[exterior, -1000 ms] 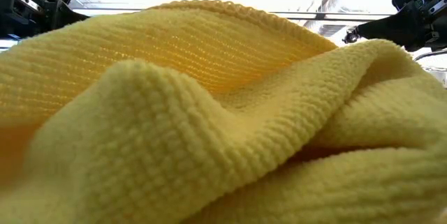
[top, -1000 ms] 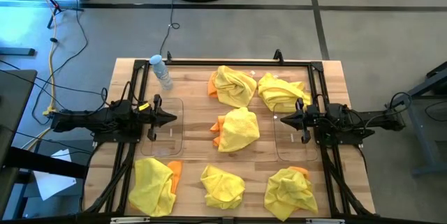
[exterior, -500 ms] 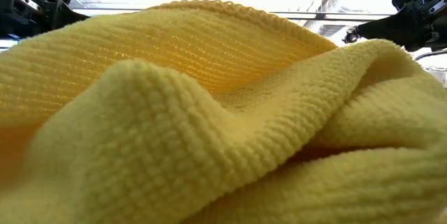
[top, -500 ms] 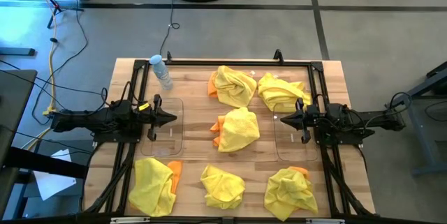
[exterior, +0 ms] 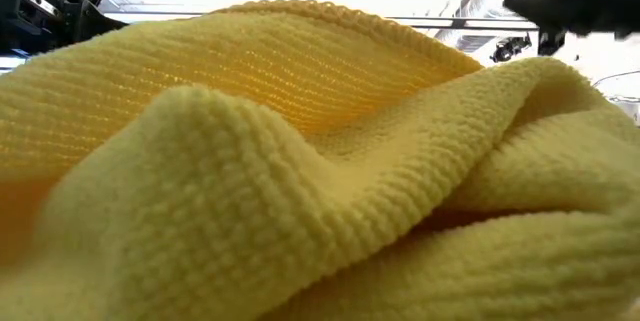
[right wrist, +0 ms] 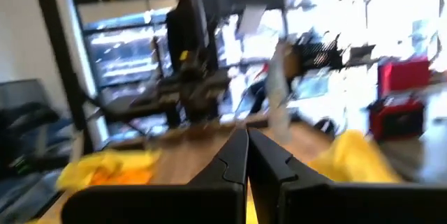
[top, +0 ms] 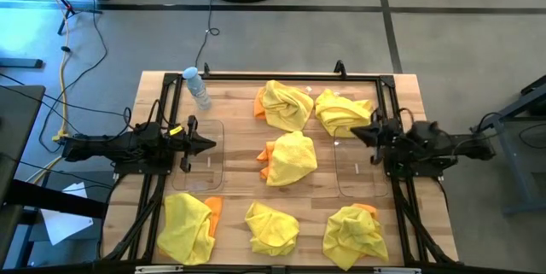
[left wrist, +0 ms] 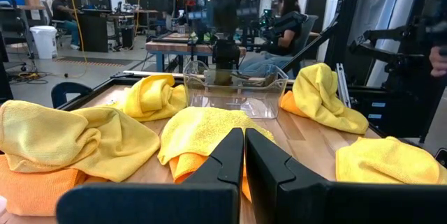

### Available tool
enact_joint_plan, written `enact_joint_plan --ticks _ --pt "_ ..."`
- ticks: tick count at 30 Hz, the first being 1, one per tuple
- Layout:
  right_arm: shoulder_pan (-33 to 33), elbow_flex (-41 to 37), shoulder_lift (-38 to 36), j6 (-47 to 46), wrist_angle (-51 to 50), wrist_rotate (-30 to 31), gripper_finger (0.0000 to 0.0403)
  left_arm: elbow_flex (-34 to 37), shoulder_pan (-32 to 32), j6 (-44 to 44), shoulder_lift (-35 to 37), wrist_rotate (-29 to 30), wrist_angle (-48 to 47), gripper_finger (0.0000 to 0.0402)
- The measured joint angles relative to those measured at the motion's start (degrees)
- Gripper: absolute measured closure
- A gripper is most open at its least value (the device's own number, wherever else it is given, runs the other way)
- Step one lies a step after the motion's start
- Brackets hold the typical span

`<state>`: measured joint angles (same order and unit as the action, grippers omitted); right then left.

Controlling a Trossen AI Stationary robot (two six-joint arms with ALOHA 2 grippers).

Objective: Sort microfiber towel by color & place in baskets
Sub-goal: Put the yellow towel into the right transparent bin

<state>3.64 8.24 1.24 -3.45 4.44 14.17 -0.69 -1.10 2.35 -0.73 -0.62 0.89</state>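
Note:
Several yellow and orange towels lie crumpled on the wooden table: two at the far side (top: 286, 105) (top: 344, 112), one yellow over orange in the middle (top: 290, 156), and three along the near edge (top: 189, 224) (top: 272, 228) (top: 354, 235). Two clear baskets stand on the table, one at the left (top: 209, 173) and one at the right (top: 354, 182). My left gripper (top: 212, 145) hovers shut over the left basket. My right gripper (top: 354, 133) is shut above the far edge of the right basket, near the far-right yellow towel. In the low view one yellow towel (exterior: 300, 161) fills nearly the whole picture.
A clear water bottle (top: 198, 88) stands near the table's far left corner. A black frame (top: 281, 75) runs around the table top. Bare wood shows between the towel piles. People sit at benches beyond the table in the left wrist view (left wrist: 286, 15).
My right gripper has swung toward the table's far edge and turned a little toward the far left, staying shut; its wrist view is blurred by the motion. The left arm and all towels have kept still.

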Motion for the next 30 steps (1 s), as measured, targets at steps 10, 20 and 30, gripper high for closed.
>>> enact_joint_plan --ticks 10,20,30 --pt "0.0 20.83 19.46 4.85 -7.07 22.08 0.0403 0.02 0.01 0.01 0.01 0.0 -0.01 0.0398" --pt "-8.6 44.86 44.19 -11.98 -35.78 40.2 0.0403 0.0 0.0 0.02 0.01 0.0 -0.02 0.0398" --pt "-29.42 61.13 61.26 -32.18 -66.46 17.21 0.0402 0.02 0.0 0.0 0.01 0.0 -0.02 0.0398"
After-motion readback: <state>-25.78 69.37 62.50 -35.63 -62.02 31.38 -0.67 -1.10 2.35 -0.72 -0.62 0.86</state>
